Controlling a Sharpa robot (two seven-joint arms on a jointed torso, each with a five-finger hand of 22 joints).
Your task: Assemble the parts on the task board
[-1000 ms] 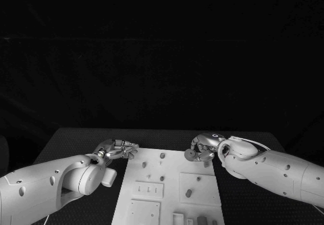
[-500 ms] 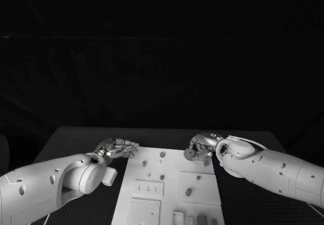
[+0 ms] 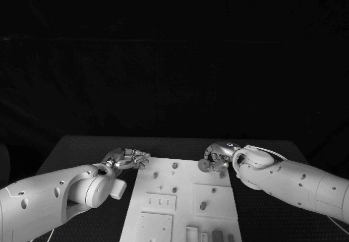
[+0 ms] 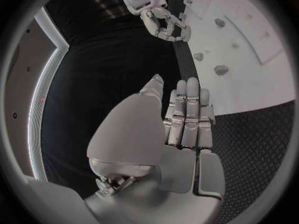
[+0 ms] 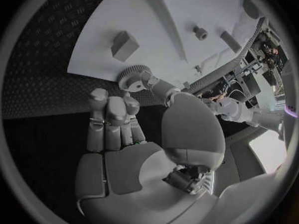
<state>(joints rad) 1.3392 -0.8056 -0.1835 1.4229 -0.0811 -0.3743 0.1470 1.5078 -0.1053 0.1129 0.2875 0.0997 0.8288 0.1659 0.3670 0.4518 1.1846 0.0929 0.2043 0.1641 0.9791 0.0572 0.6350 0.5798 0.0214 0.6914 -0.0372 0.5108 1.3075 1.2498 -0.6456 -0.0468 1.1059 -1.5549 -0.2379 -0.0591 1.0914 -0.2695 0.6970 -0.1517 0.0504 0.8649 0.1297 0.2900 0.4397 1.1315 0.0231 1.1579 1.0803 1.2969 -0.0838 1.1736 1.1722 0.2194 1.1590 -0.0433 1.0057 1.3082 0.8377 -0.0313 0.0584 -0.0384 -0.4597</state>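
The white task board [image 3: 182, 199] lies in the middle of the black table. My right hand [image 3: 218, 156] is down at the board's far right corner and pinches a small toothed gear [image 3: 205, 164] between thumb and finger; the gear [image 5: 133, 77] juts out past the fingertips above the board [image 5: 156, 15]. My left hand [image 3: 128, 158] sits at the board's far left corner with fingers curled together, holding nothing. Its fingers [image 4: 187, 109] lie side by side near the board's edge [image 4: 249, 69]. Small pegs [image 3: 174, 165] stand in the board.
More parts stand on the board: a peg [image 3: 155, 176], an oblong piece [image 3: 202, 206], a slotted plate [image 3: 160, 203] and blocks at the near edge [image 3: 191, 234]. Black table [image 3: 80, 151] surrounds the board. The right hand [image 4: 159, 20] appears across the board in the left wrist view.
My right hand with the gear has stayed almost in place. The left hand has barely moved.
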